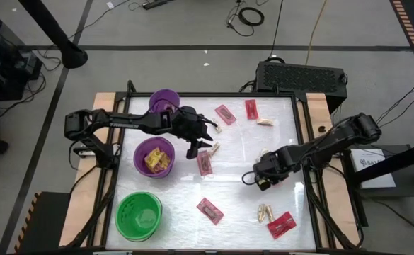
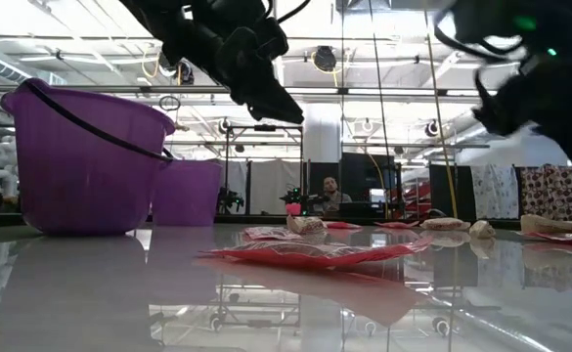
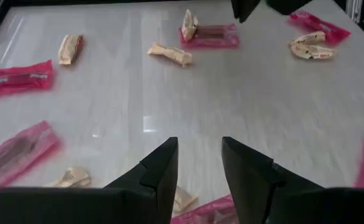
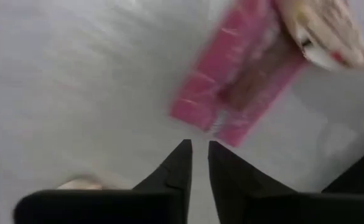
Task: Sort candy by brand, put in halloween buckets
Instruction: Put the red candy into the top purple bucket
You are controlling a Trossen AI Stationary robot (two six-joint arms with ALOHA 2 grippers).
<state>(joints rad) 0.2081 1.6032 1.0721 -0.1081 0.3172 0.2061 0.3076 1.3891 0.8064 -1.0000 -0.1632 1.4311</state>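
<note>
- High view: the wide purple bucket [image 1: 153, 157] already holds yellow packets [image 1: 158, 160]. The small purple bucket [image 1: 165, 101] sits behind it and the green bucket [image 1: 139, 214] in front; what they hold I cannot tell. Pink packets [image 1: 209, 210] and tan pieces [image 1: 264, 212] lie scattered on the table [image 1: 235, 180] beyond that bucket, so most sorting looks undone.
- Low view: a pink packet lies flat, well apart from the wide purple bucket.
- Left wrist view: the left gripper [image 3: 199, 163] hangs narrowly parted, holding nothing.
- Right wrist view: the right gripper [image 4: 198, 153] is nearly closed and empty, near a pink packet.
</note>
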